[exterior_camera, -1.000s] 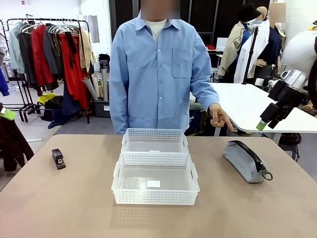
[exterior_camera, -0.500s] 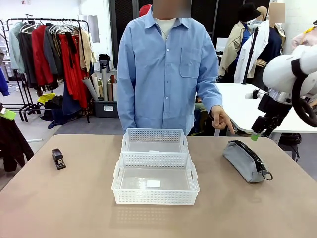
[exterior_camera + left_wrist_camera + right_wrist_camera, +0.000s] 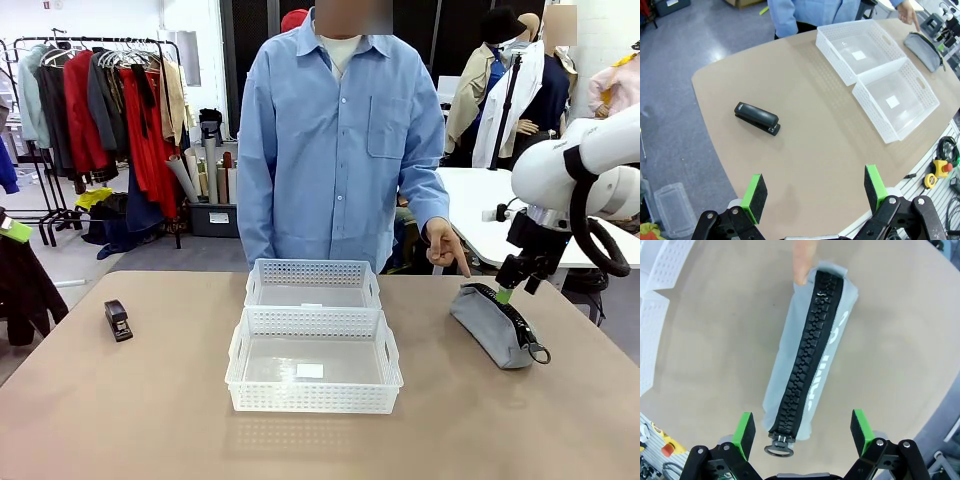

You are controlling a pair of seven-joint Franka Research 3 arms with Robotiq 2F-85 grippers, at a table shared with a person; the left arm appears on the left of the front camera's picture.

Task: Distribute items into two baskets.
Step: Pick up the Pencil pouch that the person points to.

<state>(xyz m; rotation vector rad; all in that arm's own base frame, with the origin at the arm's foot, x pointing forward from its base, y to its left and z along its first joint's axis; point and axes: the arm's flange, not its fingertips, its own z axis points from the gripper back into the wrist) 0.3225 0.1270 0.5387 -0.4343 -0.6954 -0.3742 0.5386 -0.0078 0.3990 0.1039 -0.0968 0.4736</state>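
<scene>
1. Two jobs are open and both baskets are bare: the near basket point(image 3: 315, 398) carries the label and the far basket point(image 3: 312, 272) touches it behind.
2. Key relation: the grey waist bag point(image 3: 490, 322) lies on the table's right side, directly under the right gripper point(image 3: 507, 291). In the right wrist view the bag point(image 3: 810, 355) runs lengthwise away from the gripper point(image 3: 802, 432). The zip faces up and the pads straddle the ring end across the bag's width.
3. Right jaws are spread wide and hold nothing. There is no contact with the fabric yet.
4. The person's hand point(image 3: 445, 243) points a finger at the bag's far end.
5. The black stapler point(image 3: 757, 118) sits on the table's left side, well apart from the baskets. The left gripper point(image 3: 815, 192) hangs high above it, spread wide and empty.
6. Versus a second ago, the right arm has dropped from high at the table's right down to above the bag. The bag, stapler, baskets and pointing hand are unmoved.
</scene>
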